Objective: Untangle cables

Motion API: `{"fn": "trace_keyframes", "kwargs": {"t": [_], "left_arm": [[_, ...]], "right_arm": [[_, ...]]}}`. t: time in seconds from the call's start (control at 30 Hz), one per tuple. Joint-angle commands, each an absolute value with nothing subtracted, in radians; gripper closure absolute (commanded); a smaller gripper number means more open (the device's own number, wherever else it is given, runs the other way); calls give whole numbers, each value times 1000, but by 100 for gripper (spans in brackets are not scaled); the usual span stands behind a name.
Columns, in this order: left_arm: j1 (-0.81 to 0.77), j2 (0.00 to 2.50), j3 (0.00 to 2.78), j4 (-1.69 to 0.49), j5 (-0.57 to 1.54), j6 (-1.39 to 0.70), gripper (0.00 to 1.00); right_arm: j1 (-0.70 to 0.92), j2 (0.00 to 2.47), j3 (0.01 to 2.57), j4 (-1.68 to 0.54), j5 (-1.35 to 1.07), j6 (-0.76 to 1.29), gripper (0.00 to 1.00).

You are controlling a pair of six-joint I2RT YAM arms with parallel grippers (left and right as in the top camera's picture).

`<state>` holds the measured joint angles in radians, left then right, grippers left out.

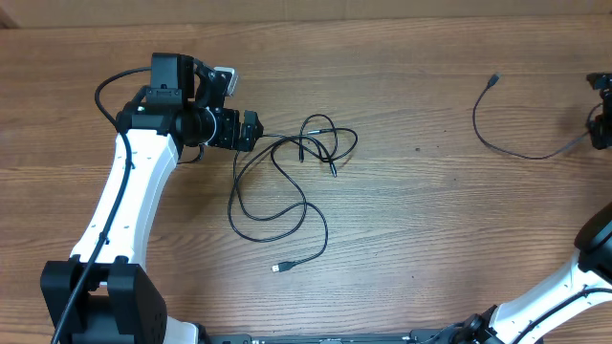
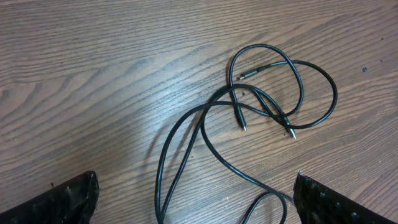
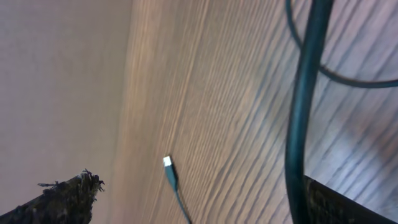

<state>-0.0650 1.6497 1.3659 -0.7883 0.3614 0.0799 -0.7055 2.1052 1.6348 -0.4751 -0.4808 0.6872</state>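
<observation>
A tangle of thin black cables (image 1: 296, 162) lies left of centre on the wooden table, with a long loop trailing to a metal plug (image 1: 280, 268). My left gripper (image 1: 253, 131) is open at the tangle's left edge, well above the table. In the left wrist view the strands and several plug tips (image 2: 267, 93) lie ahead, and two strands pass between the open fingers (image 2: 196, 193). A separate black cable (image 1: 516, 151) curves at the far right, with its plug (image 1: 494, 78) lying free. My right gripper (image 1: 600, 119) is at that cable's other end. Its fingers (image 3: 198, 186) are spread, and the cable (image 3: 301, 124) runs along the right finger.
The left arm's white link (image 1: 124, 210) and base (image 1: 96, 296) fill the lower left. The right arm's link (image 1: 574, 287) crosses the lower right corner. The table's far edge (image 1: 382, 10) runs along the top. The separate cable's plug (image 3: 168, 163) also shows in the right wrist view.
</observation>
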Motion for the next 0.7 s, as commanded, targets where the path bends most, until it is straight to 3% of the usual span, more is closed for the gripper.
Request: {"fn": "trace_keyframes", "kwargs": {"t": [0.0,0.4,0.67], "left_arm": [[-66,1647,1388,-788,355,74,0],[-66,1647,1388,-788,355,74,1],[-66,1647,1388,-788,355,74,0]], "right_arm": [[-708,2094,1651,-492,-530,682,0],[-707,1938,1651,-654,-184,543,0],[-707,1827,1651,-732,-90,367,0]]}}
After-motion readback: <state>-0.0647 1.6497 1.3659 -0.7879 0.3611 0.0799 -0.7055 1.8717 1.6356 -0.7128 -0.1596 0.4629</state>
